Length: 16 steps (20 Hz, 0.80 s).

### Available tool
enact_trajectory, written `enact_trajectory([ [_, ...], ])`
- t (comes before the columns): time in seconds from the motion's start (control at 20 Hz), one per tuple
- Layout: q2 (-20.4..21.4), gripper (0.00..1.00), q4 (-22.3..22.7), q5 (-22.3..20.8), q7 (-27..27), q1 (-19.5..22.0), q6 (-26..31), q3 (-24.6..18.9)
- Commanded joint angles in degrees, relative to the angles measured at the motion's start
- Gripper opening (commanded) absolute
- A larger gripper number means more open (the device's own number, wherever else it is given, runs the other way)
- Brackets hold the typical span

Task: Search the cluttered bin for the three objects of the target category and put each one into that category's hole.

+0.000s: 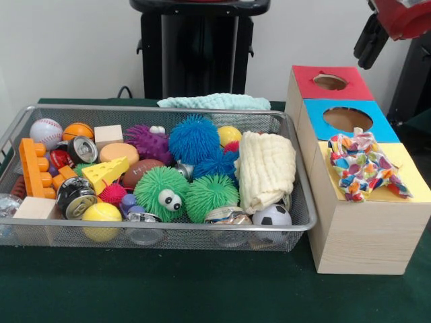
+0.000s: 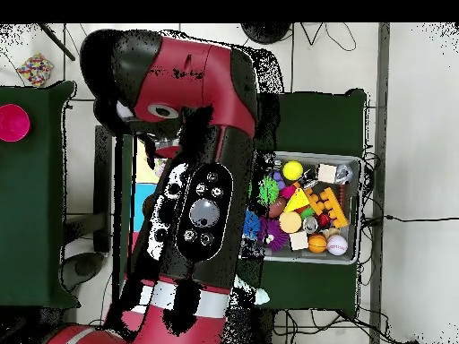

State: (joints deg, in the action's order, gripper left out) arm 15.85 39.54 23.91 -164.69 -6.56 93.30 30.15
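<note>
A colourful patterned cloth (image 1: 363,165) lies crumpled on the yellow top (image 1: 414,180) of the wooden box (image 1: 357,235) and covers the hole there. A folded cream cloth (image 1: 267,169) rests at the right end of the wire bin (image 1: 135,108). A mint knitted cloth (image 1: 214,101) hangs at the bin's back edge. My gripper (image 1: 372,42) shows only as a dark shape at the top right, above the box, apart from everything. In the overhead view my arm (image 2: 202,197) hides part of the box and the bin's left part.
The bin holds several balls, fuzzy pom toys, cans, wooden cubes, a yellow cheese wedge (image 1: 106,173) and an orange brick piece (image 1: 31,165). The box's red hole (image 1: 330,82) and blue hole (image 1: 347,119) are uncovered. Green table surface runs in front.
</note>
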Motion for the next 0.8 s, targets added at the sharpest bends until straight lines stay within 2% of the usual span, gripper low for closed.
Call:
enact_trajectory([
  [0.05,-0.66,0.00,10.86,1.87,-10.23,-0.01,-11.33,-6.14],
  [0.45,-1.19,0.00,15.42,4.45,-12.47,-2.23,-17.68,-7.15],
  [0.8,-1.80,0.00,18.77,6.02,-11.99,-3.50,-22.37,-7.36],
])
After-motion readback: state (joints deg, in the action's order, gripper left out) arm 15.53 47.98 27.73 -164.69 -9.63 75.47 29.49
